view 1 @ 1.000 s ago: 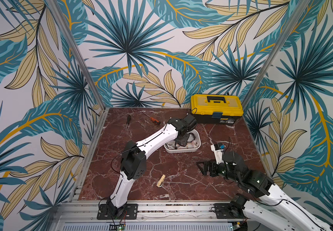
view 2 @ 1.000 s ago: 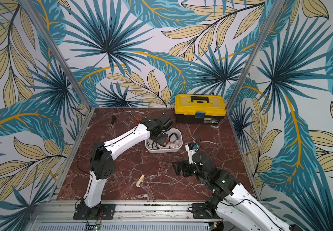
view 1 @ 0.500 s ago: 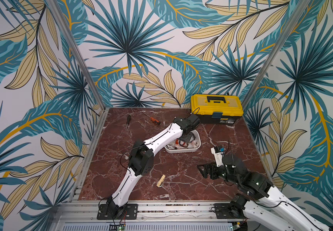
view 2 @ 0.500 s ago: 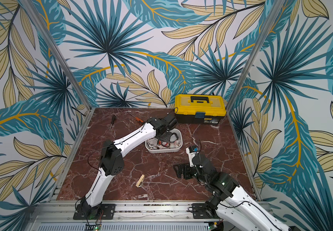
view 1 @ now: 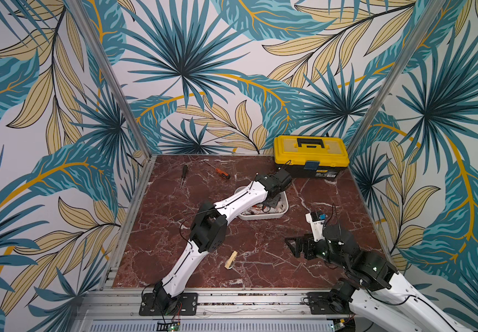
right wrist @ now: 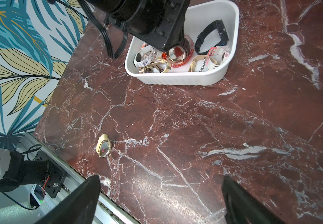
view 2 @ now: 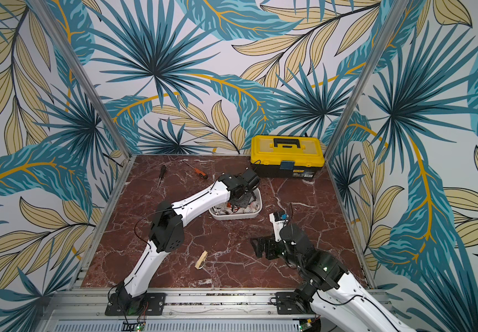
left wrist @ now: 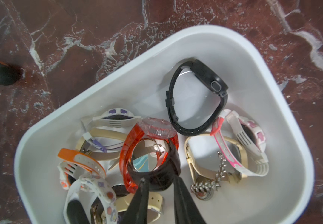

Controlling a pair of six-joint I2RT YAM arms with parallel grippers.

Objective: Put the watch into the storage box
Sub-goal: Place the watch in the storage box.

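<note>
Since the left gripper (left wrist: 159, 181) is seen down inside the storage box (left wrist: 118, 83), with a dark-strapped watch (left wrist: 162, 172) lying between its tips among the many watches heaped there, the placing step is judged to be nearly done. Its jaws are held a little apart, with the dark strap filling the gap. Whether the strap is pinched or already freed cannot be told from the wrist view. That watch is carried by the pile, against a red see-through watch (left wrist: 125, 164), well inside the white walls. What is left for this arm, as judged, is for the jaws to be spread fully and the gripper lifted clear without a strap being snagged. One gold watch (right wrist: 103, 148) is found lying alone on the table (right wrist: 195, 126) near the front edge, well apart from the storage box, so more fetching may be needed. The right gripper (right wrist: 160, 180) is held high over bare table, its jaws wide apart with nothing between them.
</note>
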